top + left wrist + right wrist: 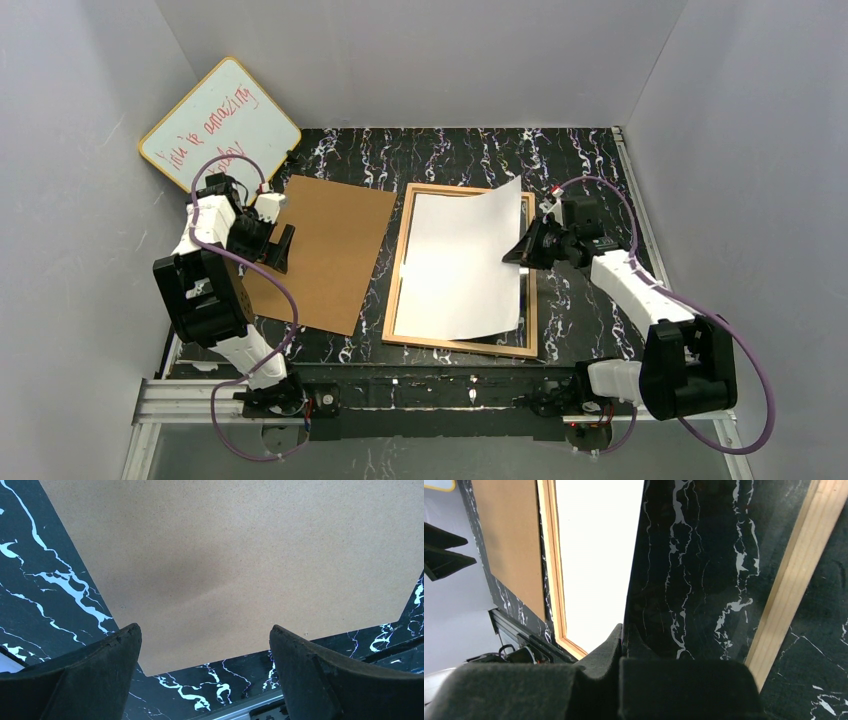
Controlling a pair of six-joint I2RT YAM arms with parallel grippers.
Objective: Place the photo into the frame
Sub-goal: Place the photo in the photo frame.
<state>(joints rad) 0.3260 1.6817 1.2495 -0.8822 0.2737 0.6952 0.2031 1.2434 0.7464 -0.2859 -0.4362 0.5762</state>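
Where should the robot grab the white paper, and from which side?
Take the photo by its right edge, from the right: that edge curls up off the frame, the rest lies flat. The right gripper is pinching it there.

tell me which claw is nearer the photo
Right. The right claw is shut on the photo at its edge; the left claw hangs open over the brown board.

Leftward, board (325, 250); photo (465, 265) on frame (399, 275) (partly).
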